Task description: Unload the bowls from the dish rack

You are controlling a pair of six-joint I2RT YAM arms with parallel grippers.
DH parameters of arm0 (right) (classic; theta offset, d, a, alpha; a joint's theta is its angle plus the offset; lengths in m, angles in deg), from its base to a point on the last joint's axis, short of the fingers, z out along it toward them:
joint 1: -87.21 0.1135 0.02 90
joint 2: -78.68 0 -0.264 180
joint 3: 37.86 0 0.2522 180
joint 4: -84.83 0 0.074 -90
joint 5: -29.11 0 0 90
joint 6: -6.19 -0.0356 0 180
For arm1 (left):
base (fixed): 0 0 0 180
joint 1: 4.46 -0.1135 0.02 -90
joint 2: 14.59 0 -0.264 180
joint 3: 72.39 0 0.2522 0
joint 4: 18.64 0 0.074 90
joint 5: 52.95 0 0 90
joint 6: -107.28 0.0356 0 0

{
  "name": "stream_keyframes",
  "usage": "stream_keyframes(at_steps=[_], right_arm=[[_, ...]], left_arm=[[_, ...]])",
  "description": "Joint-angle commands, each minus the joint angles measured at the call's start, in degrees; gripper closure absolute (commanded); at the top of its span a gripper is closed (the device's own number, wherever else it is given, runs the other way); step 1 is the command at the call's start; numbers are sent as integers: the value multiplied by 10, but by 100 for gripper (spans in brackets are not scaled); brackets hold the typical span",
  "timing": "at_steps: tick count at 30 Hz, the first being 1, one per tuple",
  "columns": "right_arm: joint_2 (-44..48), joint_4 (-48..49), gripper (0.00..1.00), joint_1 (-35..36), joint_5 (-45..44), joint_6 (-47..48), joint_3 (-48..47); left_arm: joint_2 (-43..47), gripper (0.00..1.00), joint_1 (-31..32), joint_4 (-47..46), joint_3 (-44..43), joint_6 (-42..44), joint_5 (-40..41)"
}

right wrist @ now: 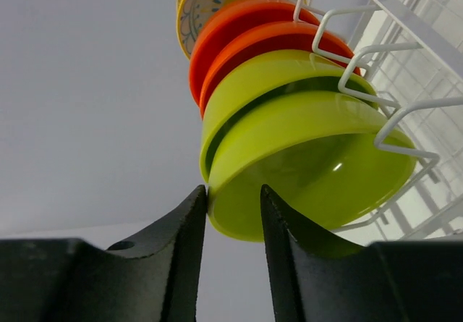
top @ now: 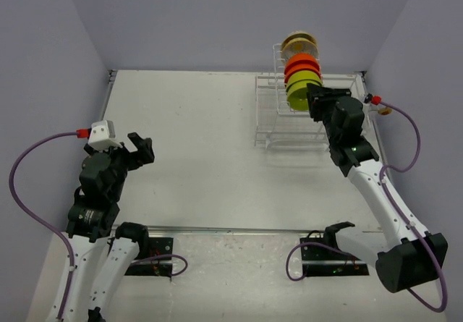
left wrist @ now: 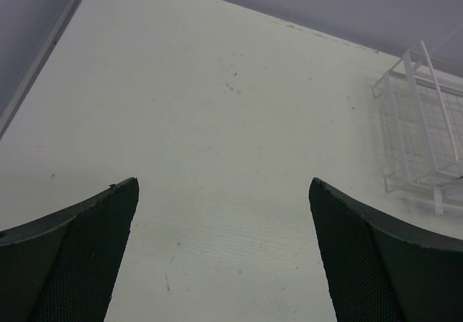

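Observation:
The white wire dish rack [top: 271,119] stands at the far right of the table. In its upright slots, on edge, stand lime-green bowls [top: 300,90], orange-red bowls [top: 302,66] and a cream floral bowl [top: 298,43]. My right gripper [top: 312,99] is at the nearest lime-green bowl. In the right wrist view my right gripper [right wrist: 234,188] straddles the rim of that lime-green bowl [right wrist: 311,170], one finger outside, one inside, closing on it. The bowl rests in the rack's wires [right wrist: 405,25]. My left gripper [top: 141,148] is open and empty over bare table at the left [left wrist: 224,184].
The low basket part of the rack [left wrist: 423,119] shows at the right edge of the left wrist view. Grey walls close the table at the back and sides. A metal rail [top: 239,229] runs along the near edge by the arm bases.

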Motion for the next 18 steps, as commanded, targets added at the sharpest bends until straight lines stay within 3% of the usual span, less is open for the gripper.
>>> stream_keyframes(at_steps=[1, 9, 11, 14, 18], right_arm=[[-14, 31, 65, -2, -35, -36, -18], [-33, 67, 69, -2, -31, -53, -9], [-33, 69, 73, -2, -33, -64, -4], [-26, 69, 89, -2, -38, -76, 4], [-12, 68, 91, -2, -45, -86, 14]], left_arm=[[4, 0, 6, -22, 4, 0, -12], [4, 0, 11, -25, 5, 1, -26], [4, 0, 12, -25, 6, 1, -26], [4, 0, 12, -25, 6, 2, -27], [4, 0, 13, -26, 6, 2, -27]])
